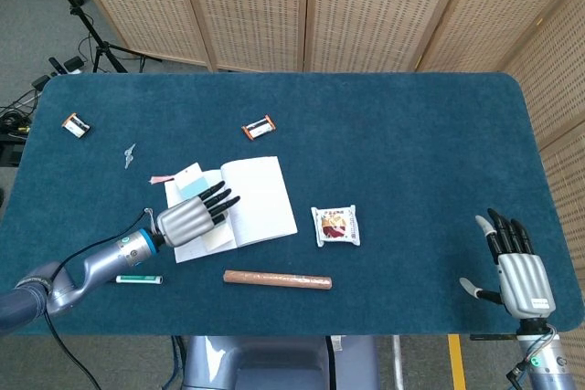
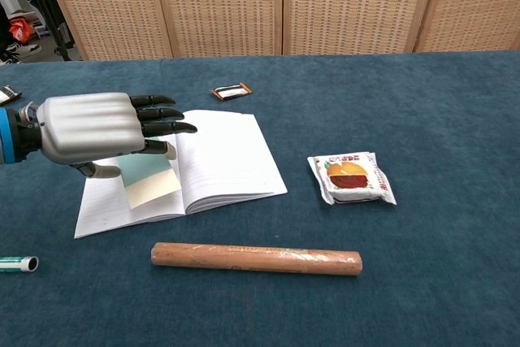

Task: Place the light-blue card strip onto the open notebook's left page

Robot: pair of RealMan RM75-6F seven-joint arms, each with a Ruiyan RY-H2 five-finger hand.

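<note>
Holding the card strip (image 2: 151, 180) low over the left page of the notebook (image 2: 223, 160), the left hand (image 2: 89, 126) is seen at the putting-down step. The strip is pinched under the hand, between the thumb and the fingers (image 2: 166, 115), which are stretched out flat. From the chest view the strip looks close to the page or just touching it; which one cannot be told. Next, the strip needs to be let go, so the pinch should be opened and the hand lifted away without dragging the paper.

In the chest view the strip is shown plainly under the hand. In the head view only its middle is hidden by the hand. Only the head view shows the right hand (image 1: 517, 271), which is held near the table's edge with fingers apart and nothing in it
</note>
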